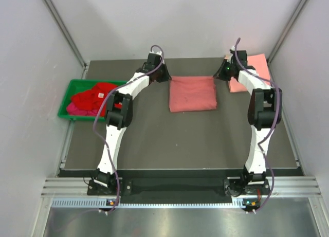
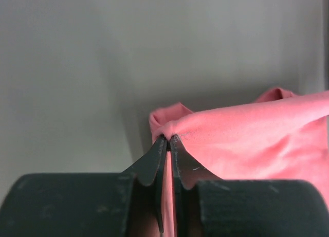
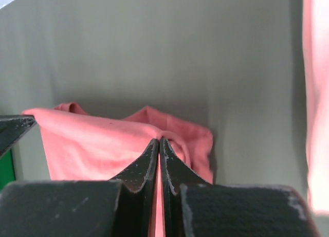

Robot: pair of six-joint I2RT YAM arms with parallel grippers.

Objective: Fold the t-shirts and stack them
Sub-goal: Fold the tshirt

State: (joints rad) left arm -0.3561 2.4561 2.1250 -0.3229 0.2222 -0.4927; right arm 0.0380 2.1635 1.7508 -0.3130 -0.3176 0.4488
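A dusty rose-red t-shirt lies folded into a rectangle in the middle of the dark table. My left gripper is at its far left corner and my right gripper at its far right corner. In the left wrist view the left gripper is shut, pinching a bunched fold of this t-shirt. The right wrist view shows the right gripper shut on the other corner of the same t-shirt, cloth running down between its fingers. A salmon pink t-shirt lies folded at the back right.
A green bin stands on the table at its left edge, holding a crumpled bright red t-shirt and a magenta one. Grey walls close in the back and both sides. The salmon pink t-shirt shows at the right edge of the right wrist view.
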